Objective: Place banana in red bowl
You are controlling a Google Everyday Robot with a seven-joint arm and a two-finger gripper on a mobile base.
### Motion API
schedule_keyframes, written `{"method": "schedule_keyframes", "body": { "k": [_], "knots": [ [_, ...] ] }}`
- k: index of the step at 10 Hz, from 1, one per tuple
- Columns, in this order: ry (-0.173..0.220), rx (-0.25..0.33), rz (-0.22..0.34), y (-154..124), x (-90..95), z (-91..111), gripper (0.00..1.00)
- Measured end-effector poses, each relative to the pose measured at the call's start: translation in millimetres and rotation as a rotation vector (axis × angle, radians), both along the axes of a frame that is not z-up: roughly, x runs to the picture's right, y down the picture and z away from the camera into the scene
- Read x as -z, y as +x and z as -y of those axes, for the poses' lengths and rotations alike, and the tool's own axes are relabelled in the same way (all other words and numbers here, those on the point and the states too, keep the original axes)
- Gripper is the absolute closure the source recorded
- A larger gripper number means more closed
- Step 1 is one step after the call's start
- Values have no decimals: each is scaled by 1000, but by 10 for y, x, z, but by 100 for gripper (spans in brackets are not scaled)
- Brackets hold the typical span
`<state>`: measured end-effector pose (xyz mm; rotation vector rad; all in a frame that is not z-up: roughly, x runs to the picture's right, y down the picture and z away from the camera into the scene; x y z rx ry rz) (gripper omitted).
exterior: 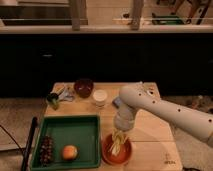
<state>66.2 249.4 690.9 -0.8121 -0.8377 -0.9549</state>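
A red-orange bowl [116, 152] stands at the front of the wooden table, right of the green tray. My gripper [117, 141] points down at a slant into this bowl from the white arm [160, 110] that reaches in from the right. Something pale yellow, which looks like the banana [118, 145], shows at the gripper's tip inside the bowl. Its shape is mostly hidden by the gripper. A second, dark red bowl [83, 87] stands at the back left of the table.
A green tray [75, 129] at the front left holds an orange fruit [70, 151] and a dark bunch [46, 149]. A white cup [100, 96], a green object [52, 100] and a bluish object [67, 94] stand at the back. Dark cabinets lie behind the table.
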Motion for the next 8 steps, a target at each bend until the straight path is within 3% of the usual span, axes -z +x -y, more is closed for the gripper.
{"method": "schedule_keyframes", "body": {
  "k": [5,6,8],
  "knots": [
    [-14,-5,-9,16,-20,-32,29],
    [-13,0,-14,27,-14,-29,22],
    [-7,4,-11,32,-13,-11,20]
  ]
}}
